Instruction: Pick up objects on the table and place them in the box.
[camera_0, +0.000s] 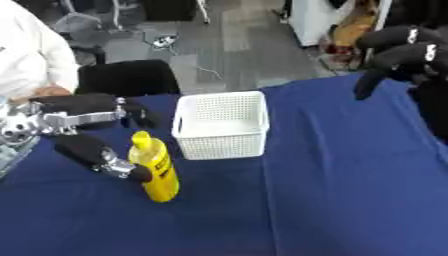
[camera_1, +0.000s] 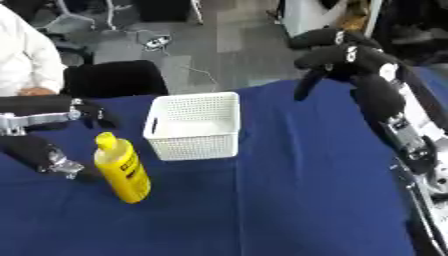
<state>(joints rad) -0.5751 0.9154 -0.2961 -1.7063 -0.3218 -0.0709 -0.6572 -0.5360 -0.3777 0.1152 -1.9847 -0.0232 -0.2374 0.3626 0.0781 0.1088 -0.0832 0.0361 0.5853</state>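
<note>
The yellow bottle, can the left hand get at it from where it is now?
Probably yes. The left hand is already beside the yellow bottle, its fingers at the bottle's side, nothing between them. The white basket stands apart behind.

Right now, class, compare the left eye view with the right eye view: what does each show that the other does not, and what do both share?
Only the left eye view shows a silver jointed part at the left edge, and of the right arm just the raised right robot hand.

Only the right eye view shows the right forearm running down the right side, with silver parts.

Both share the blue table, the white basket, the upright yellow bottle and the left robot hand at the bottle's left side.
</note>
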